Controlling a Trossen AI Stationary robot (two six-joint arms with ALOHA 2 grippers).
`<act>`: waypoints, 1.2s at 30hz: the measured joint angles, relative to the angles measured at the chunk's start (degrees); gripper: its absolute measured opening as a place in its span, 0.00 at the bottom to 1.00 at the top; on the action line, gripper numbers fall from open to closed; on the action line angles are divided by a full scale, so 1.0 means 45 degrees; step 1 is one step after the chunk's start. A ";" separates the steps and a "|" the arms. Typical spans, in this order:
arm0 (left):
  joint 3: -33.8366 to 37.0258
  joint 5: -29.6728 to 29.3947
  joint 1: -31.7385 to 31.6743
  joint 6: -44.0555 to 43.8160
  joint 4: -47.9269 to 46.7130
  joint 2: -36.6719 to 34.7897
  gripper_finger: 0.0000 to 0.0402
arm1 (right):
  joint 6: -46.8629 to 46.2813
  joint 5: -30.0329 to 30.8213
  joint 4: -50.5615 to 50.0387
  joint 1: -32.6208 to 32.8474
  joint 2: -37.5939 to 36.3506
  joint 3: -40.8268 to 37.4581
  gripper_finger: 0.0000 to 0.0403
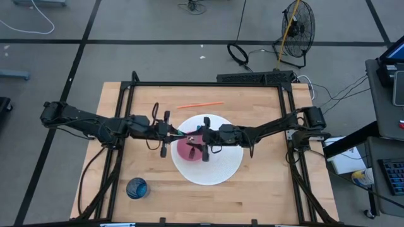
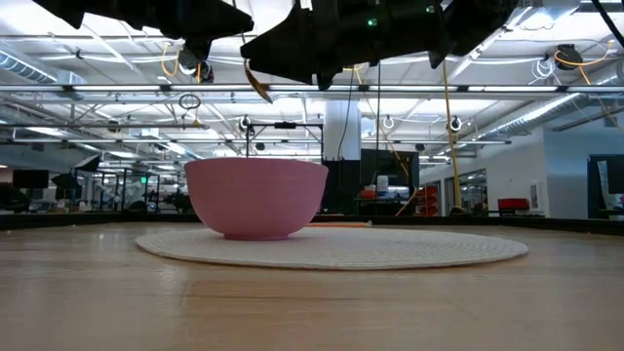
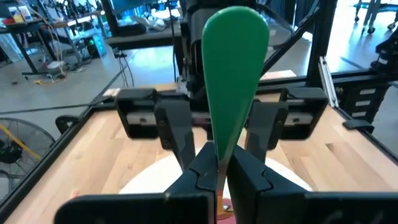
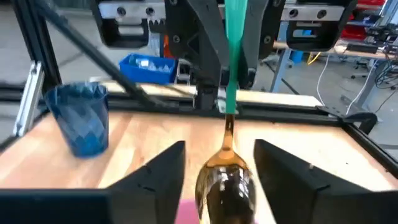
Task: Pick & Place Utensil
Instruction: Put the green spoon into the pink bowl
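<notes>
A spoon with a green handle (image 3: 233, 56) and a golden bowl (image 4: 224, 183) hangs in the air above the pink bowl (image 1: 188, 149), which stands on a round white placemat (image 1: 214, 170). My left gripper (image 1: 177, 133) comes from the table's left and is shut on the spoon. My right gripper (image 4: 219, 149) faces it from the table's right and is open. Its fingers stand on either side of the spoon's golden bowl with a narrow gap on each side. In the low view the golden end (image 2: 258, 83) slants down above the pink bowl (image 2: 255, 198). My left gripper pinches the narrow lower part of the green handle (image 3: 217, 149), close to the golden neck, between its two fingers. The fingers come about level from the table's left. The spoon is lifted clear, tilted, with its broad handle end up and its golden bowl lower, toward my right gripper.
A blue faceted cup (image 1: 136, 187) stands near the table's front left. A thin orange stick (image 1: 199, 104) lies on the wood behind the placemat. Black frame rails (image 1: 208, 84) run along the table's far, left and right sides.
</notes>
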State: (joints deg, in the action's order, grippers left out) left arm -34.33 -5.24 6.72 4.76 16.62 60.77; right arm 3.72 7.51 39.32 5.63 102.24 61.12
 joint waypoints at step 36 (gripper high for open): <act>-0.0005 0.3863 -0.2626 -0.4575 0.1016 0.3787 0.04 | -0.2778 0.6650 -1.3562 0.4945 -0.8879 -0.0657 0.67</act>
State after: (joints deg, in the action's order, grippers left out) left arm -34.35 12.15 -5.10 -15.83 21.19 77.81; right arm -8.78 37.44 -21.71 27.88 62.28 58.17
